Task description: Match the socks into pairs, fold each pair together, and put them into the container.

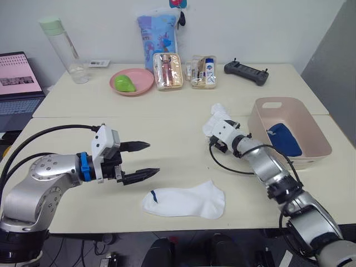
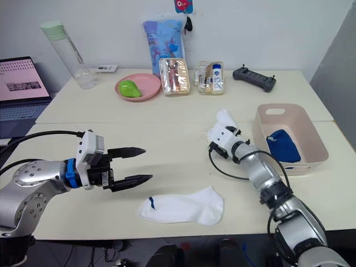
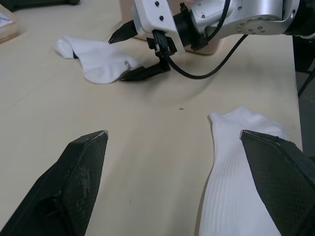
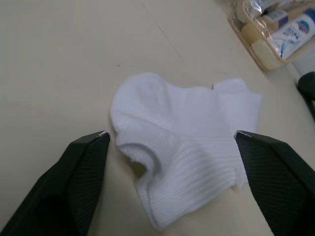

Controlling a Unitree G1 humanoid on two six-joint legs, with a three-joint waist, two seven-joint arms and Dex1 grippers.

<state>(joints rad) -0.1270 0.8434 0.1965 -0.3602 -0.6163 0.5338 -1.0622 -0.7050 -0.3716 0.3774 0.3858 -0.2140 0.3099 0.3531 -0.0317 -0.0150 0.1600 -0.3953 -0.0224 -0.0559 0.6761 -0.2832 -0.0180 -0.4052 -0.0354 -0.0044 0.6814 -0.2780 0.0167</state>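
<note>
Right wrist view puts the crumpled white sock [image 4: 184,142] straight ahead between that gripper's spread fingers, so the right gripper [image 1: 214,131] looks lined up to pick it up; the sock lies right of the table's middle, just left of the container [image 1: 311,129]. A blue sock [image 1: 285,139] already sits inside. The flat white sock [image 1: 186,201], its likely partner, lies at the near edge. The left gripper [image 1: 142,161] hovers beside it, fingers apart, probably ready to take it.

You're seeing bare desk [image 1: 178,161] lying open mid-frame between both pincers; a black cable [image 1: 222,166] is looping right of centre.
</note>
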